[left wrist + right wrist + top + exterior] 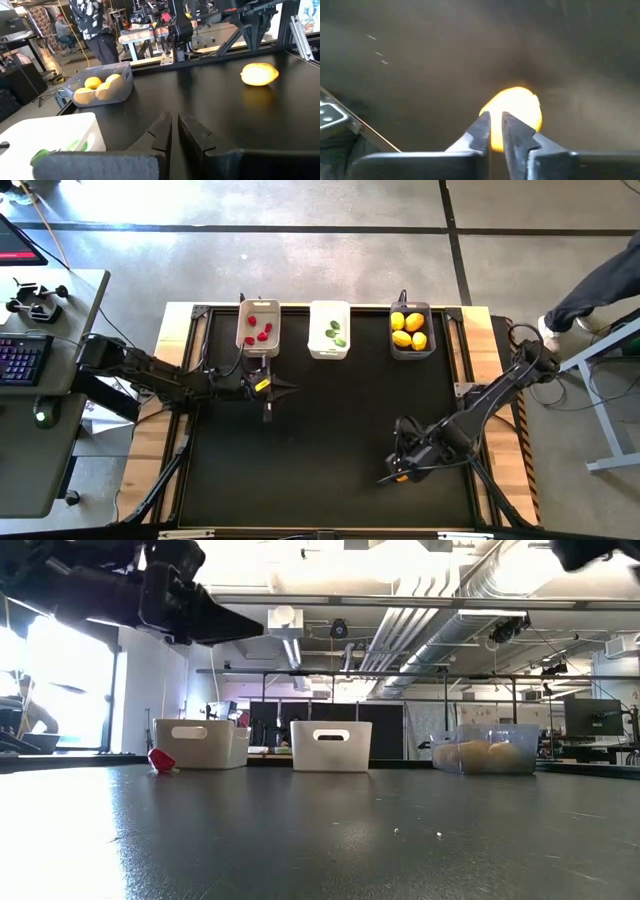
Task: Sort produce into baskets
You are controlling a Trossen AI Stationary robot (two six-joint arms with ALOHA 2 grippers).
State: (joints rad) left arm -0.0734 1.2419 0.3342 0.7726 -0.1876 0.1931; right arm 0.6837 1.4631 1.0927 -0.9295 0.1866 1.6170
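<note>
From above, three bins line the far edge of the black table (330, 440): a beige bin (258, 325) on the left with red pieces (261, 332), a white bin (329, 330) in the middle with green pieces (337, 334), and a grey bin (411, 331) on the right with four yellow fruits (409, 329). The left gripper (286, 389) hangs just near of the beige bin, fingers together. The right gripper (389, 476) sits low at the near right of the table, over a fruit that hardly shows here. At table height, the three bins stand in a row at the far edge, and a red piece (161, 760) lies on the table just left of the beige one. The left wrist view shows that gripper's fingers (161, 131) nearly touching with nothing between them, and a lone yellow fruit (259, 74) on the table beyond. The right wrist view shows narrow-set fingers (481, 131) directly above this fruit; whether they touch it I cannot tell.
</note>
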